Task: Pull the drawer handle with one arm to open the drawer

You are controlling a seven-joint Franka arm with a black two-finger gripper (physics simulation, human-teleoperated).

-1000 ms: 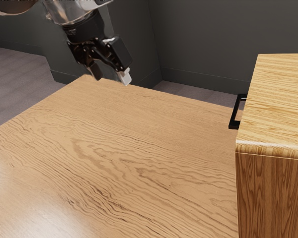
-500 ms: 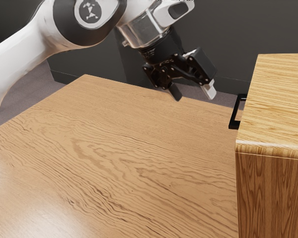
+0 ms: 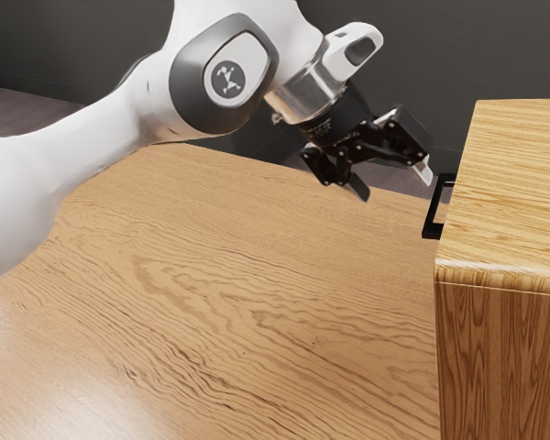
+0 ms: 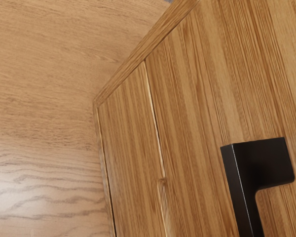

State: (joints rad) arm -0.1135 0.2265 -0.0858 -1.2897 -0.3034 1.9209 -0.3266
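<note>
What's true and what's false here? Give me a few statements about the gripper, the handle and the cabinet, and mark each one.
1. The gripper is open, with nothing between its fingers. True.
2. The gripper is closed on the handle. False: it hangs apart from the handle, toward the exterior view's left.
3. The handle is black. True.
4. The cabinet is painted white. False: it is wood-grained, like the table.

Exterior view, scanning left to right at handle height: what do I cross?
In order: white arm → open gripper → black drawer handle → wooden cabinet.
</note>
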